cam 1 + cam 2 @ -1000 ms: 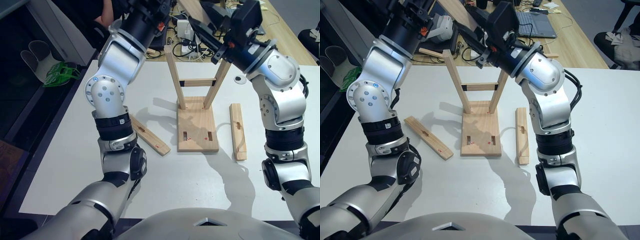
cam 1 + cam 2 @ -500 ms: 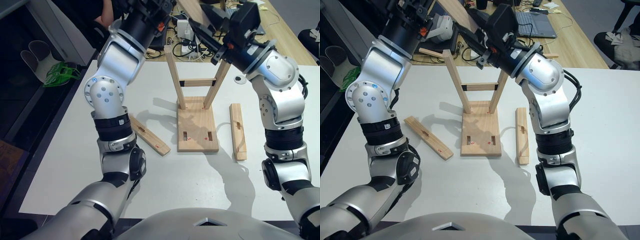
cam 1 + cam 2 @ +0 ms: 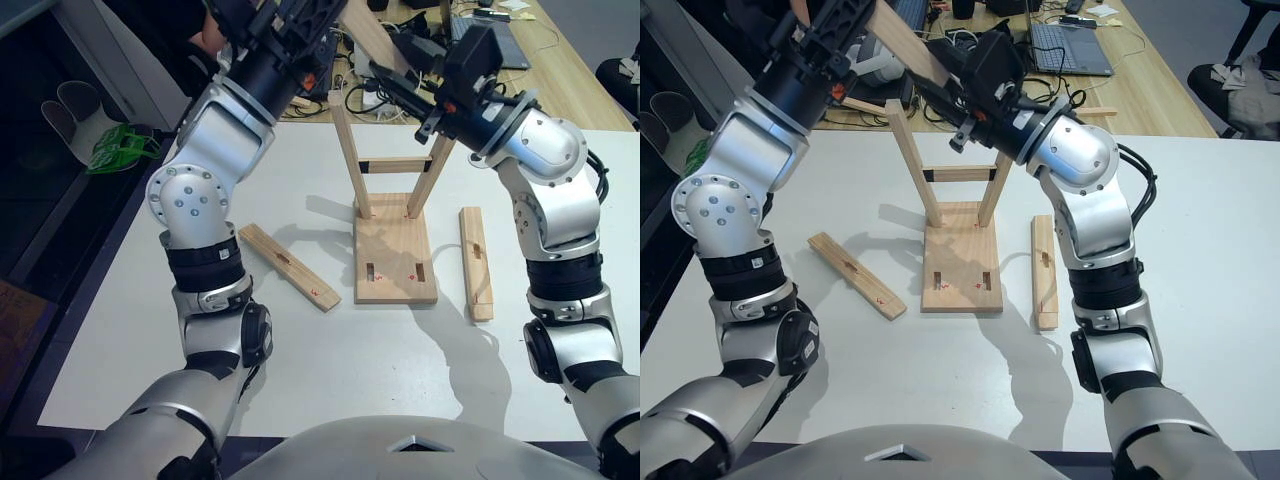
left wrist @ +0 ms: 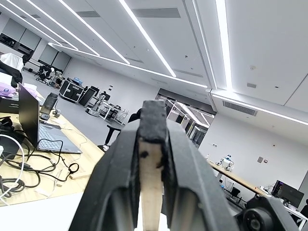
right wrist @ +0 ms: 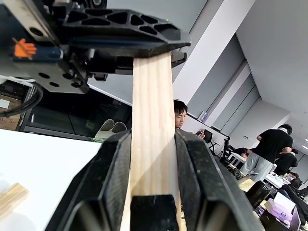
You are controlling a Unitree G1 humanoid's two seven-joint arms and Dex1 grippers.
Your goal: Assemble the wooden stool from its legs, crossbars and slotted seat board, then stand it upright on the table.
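While both grippers clamp it, 1 wooden crossbar (image 3: 910, 45) hangs tilted above the tabletop's (image 3: 150, 330) far edge, the left gripper (image 4: 152, 144) pinching 1 end and the right gripper (image 5: 151, 159) the other. Mid-tabletop lies the seat board (image 3: 395, 260), with 2 upright legs (image 3: 350, 155) and a crossbar (image 3: 398, 165). 2 loose pieces (image 3: 288, 265) flank it.

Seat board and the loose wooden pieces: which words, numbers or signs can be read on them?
Seat board: small red marks by the slots, too small to read.
Left loose piece: one red mark, too small to read.
Right loose piece: no print visible.
No readable words or numbers.
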